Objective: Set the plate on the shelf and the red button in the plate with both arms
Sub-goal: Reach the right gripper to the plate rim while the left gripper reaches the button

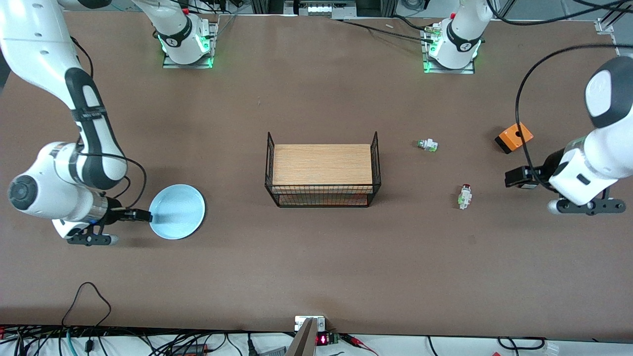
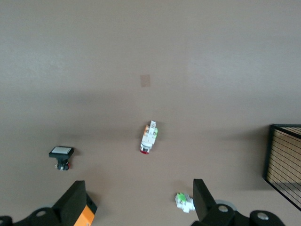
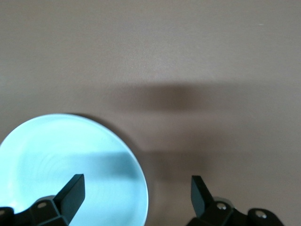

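Brown matte board is covering the table, with cables running along both long edges. One wire rack with a wooden shelf is sitting mid-table.

The right gripper is hovering at the rim of the plate toward the right arm's end, fingers spread wide, one finger over the plate, holding nothing.

The left gripper is hanging over bare table toward the left arm's end, fingers spread, empty. The red button is lying apart from it, between it and the rack.

Count: one plate, one red button, one white part with green tip farther from the front camera, one orange box, one black part with white face
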